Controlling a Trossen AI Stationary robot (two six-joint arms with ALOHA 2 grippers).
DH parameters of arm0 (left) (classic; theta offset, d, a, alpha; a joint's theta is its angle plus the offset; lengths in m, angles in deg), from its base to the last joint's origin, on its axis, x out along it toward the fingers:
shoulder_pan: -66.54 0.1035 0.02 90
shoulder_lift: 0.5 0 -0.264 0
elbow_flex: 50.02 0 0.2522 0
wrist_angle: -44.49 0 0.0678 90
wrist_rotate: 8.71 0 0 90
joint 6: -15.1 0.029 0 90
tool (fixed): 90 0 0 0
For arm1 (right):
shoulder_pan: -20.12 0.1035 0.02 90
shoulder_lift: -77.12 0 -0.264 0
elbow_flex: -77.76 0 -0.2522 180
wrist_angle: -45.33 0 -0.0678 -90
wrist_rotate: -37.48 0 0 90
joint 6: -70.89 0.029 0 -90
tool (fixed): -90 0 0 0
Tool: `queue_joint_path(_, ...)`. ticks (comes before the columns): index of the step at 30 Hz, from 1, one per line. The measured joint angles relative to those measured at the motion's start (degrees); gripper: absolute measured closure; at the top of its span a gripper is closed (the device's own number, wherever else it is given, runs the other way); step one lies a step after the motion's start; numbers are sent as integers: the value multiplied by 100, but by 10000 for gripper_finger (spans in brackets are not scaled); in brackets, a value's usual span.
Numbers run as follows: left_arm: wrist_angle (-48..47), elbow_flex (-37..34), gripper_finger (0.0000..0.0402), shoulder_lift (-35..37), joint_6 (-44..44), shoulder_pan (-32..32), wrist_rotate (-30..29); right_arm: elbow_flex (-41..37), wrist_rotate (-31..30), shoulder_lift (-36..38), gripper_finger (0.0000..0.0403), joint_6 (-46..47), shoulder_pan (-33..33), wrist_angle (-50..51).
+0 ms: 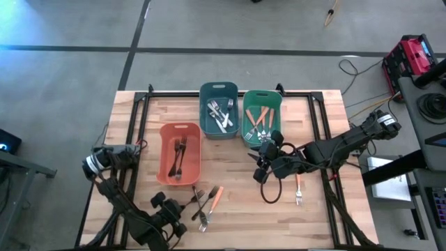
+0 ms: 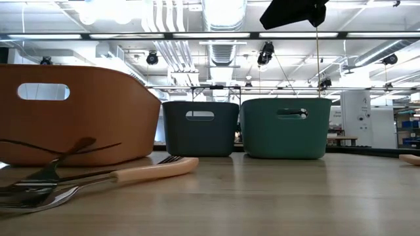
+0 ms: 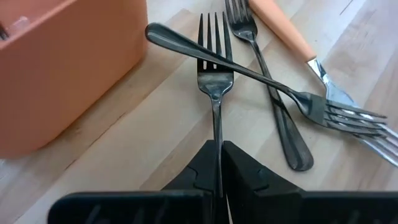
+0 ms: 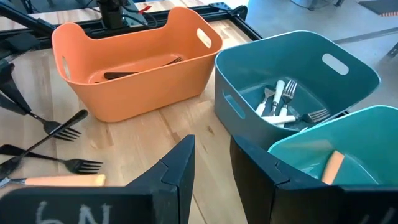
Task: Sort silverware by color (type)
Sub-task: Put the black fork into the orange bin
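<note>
- The salmon bin [image 1: 180,153] already holds a few dark forks [image 1: 178,155], the blue bin [image 1: 218,110] holds silver pieces [image 1: 221,115], and the green bin [image 1: 261,115] holds orange-handled ones [image 1: 259,120]. So most of the sorting seems done.
- A small pile [image 1: 201,204] is left on the table in front of the salmon bin: dark forks that cross each other, and one orange-handled piece [image 1: 217,197].
- One more fork [image 1: 297,189] with an orange handle lies alone near the right arm.
- The left gripper [image 3: 217,186] is at the pile, near the table's front edge. Its fingers are closed on the handle of a dark fork [image 3: 214,68]; another dark fork [image 3: 249,71] lies across this one.
- This fork is not lifted yet, I think; it belongs in the salmon bin, just beside.
- The right gripper [image 4: 211,165] hovers in front of the green bin. Its fingers stand partly open, and I see nothing between them.
- By my judgement about five or six pieces remain.
</note>
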Motion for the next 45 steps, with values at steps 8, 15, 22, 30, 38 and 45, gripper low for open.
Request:
queue_joint_path(8, -4, 0, 401, 134, -50, 9, 291, 0, 0, 0, 310, 0, 0, -1)
queue_joint_path(15, -94, 0, 401, 247, -87, 9, 675, 0, 0, 0, 310, 0, 0, -4)
queue_joint_path(22, -288, 2, 401, 311, -116, 9, 1433, 0, 0, 0, 310, 0, 0, -3)
queue_joint_path(30, -302, 2, 401, 419, -216, 15, 1770, 0, 0, 0, 310, 0, -2, -4)
queue_joint_path(38, -408, 2, 401, 723, -463, 50, 1338, 0, -1, 0, 310, 2, -2, -4)
queue_joint_path(45, -443, 2, 401, 566, -306, 83, 1257, 0, 0, 0, 310, 2, -2, -3)
